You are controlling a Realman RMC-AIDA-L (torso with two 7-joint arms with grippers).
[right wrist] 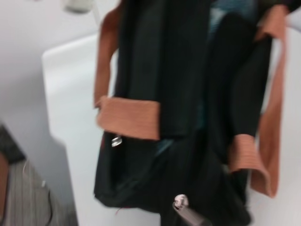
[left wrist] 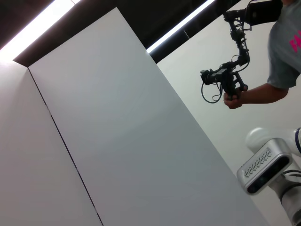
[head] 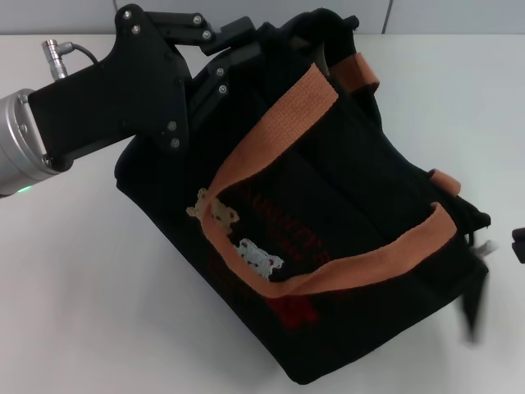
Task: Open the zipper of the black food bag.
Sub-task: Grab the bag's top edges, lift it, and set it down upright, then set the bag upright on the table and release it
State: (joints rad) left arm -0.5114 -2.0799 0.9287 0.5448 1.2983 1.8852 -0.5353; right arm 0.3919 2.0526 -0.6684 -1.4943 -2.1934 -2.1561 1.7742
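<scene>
The black food bag [head: 344, 205] lies tilted across the white table, its orange-brown handles [head: 279, 123] draped over it and two bear patches [head: 246, 242] on the front. My left gripper [head: 234, 61] is at the bag's far left end, shut on the fabric there. A small silver piece, apparently the zipper pull [head: 487, 246], sticks out at the bag's right end. It also shows close up in the right wrist view as the zipper pull [right wrist: 180, 201]. Only a dark sliver of my right gripper [head: 518, 245] shows at the head view's right edge, just beside that pull.
The white table [head: 74, 287] runs around the bag on all sides, with a wall seam behind. Its edge [right wrist: 51, 94] drops off near the bag's end in the right wrist view. A person holding a camera rig [left wrist: 230, 80] stands off beyond the table.
</scene>
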